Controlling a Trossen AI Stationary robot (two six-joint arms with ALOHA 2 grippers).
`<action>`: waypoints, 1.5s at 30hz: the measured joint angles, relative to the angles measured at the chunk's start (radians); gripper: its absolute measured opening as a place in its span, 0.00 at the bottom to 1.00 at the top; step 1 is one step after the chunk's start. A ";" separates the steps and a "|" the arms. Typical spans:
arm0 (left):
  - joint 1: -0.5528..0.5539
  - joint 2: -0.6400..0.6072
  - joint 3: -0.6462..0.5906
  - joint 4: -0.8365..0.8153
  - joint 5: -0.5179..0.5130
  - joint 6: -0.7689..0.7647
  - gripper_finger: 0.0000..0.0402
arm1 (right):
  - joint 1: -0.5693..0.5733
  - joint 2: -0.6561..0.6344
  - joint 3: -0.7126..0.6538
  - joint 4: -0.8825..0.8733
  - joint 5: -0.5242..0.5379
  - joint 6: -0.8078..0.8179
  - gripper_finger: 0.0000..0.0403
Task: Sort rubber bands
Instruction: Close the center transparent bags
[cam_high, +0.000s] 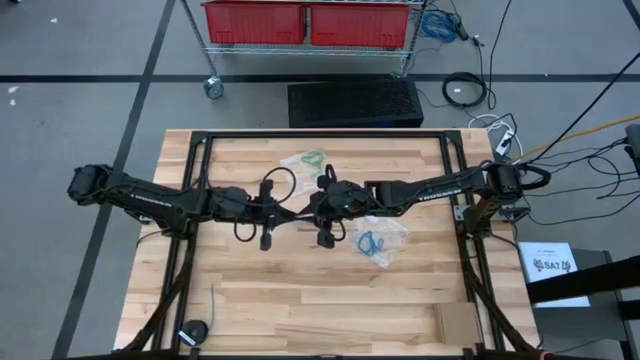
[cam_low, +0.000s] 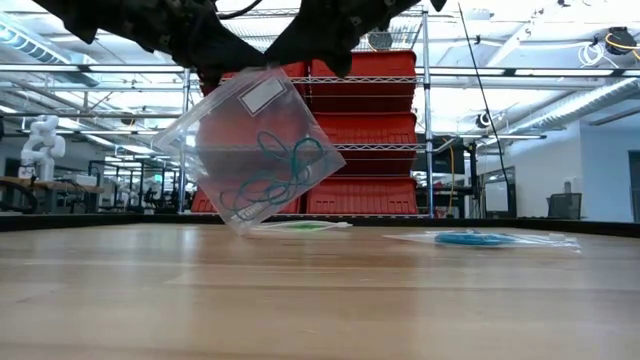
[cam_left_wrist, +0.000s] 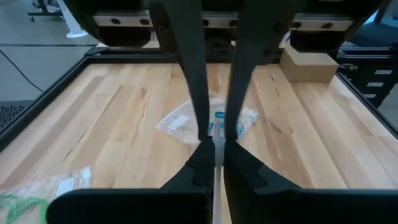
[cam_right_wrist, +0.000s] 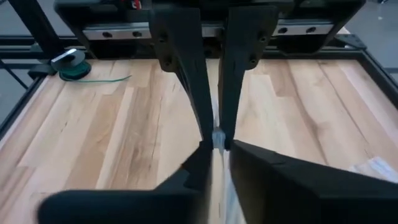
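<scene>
Left end effector (cam_left_wrist: 214, 144) nearly closed, pinching clear zip bag (cam_low: 255, 150) of teal rubber bands (cam_low: 270, 170), right end effector (cam_right_wrist: 214, 138) pinching it too, above table (cam_high: 320, 300)

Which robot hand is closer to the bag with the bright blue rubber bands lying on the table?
Right. The right gripper hangs just beside the bag of bright blue rubber bands; the left gripper sits farther off, beyond the right one.

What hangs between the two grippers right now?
A clear zip bag holding teal rubber bands, pinched along its top by the left gripper and right gripper; the low view shows it tilted.
</scene>
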 joint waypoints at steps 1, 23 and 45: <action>0.000 0.000 0.000 -0.001 0.000 0.000 0.04 | 0.000 0.000 0.000 -0.002 0.002 -0.001 0.05; 0.001 0.000 0.002 -0.018 -0.006 -0.009 0.13 | 0.004 -0.004 0.000 -0.009 0.075 -0.029 0.00; 0.000 0.000 0.002 -0.098 -0.024 -0.010 0.03 | 0.010 -0.045 0.001 -0.092 0.109 0.000 0.00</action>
